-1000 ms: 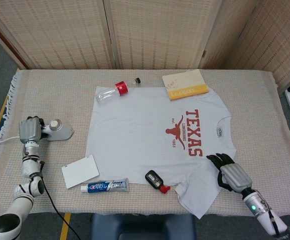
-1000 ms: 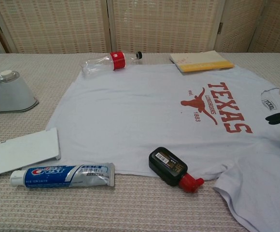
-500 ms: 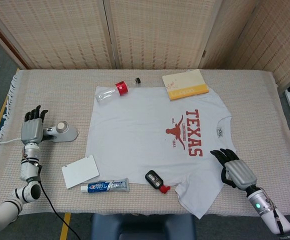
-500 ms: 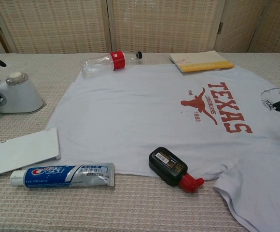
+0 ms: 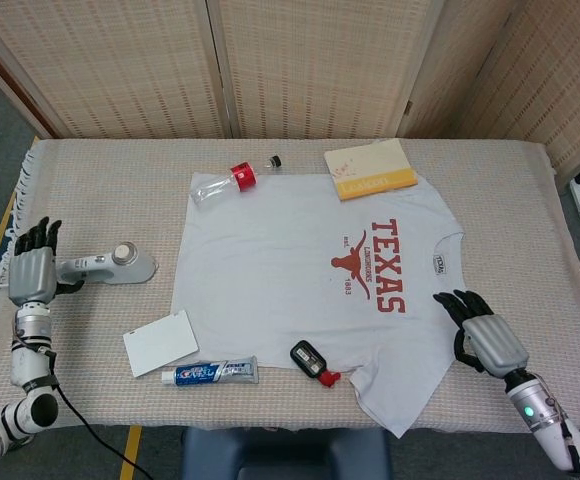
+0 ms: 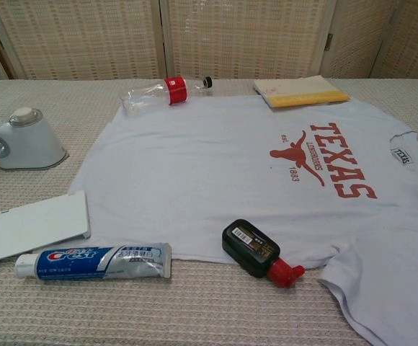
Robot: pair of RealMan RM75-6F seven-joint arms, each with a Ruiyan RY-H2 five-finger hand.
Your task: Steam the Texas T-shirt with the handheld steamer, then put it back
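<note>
Table, cloth-covered, holding:

- Plastic bottle, red label, on its side near the far edge, touching the T-shirt's far left corner; looks empty, its small dark cap on the neck.
- Toothpaste tube, capped, flat along the near edge.
- Small black bottle with red cap, on its side on the T-shirt's near hem; contents cannot be told.
- White card, flat, just behind the toothpaste.
- Yellow book, near the far edge, overlapping the T-shirt's far right corner.
- T-shirt, white with red TEXAS print, spread flat mid-table.
- Steamer, white, standing near the left edge, well apart from the T-shirt.

Left hand: fingers spread, holding nothing, just left of the steamer handle. A second ago it gripped that handle; it has since let go and drawn back toward the left edge.

Right hand: fingers spread, empty, by the T-shirt's right sleeve; it has shifted rightward off the cloth.
</note>
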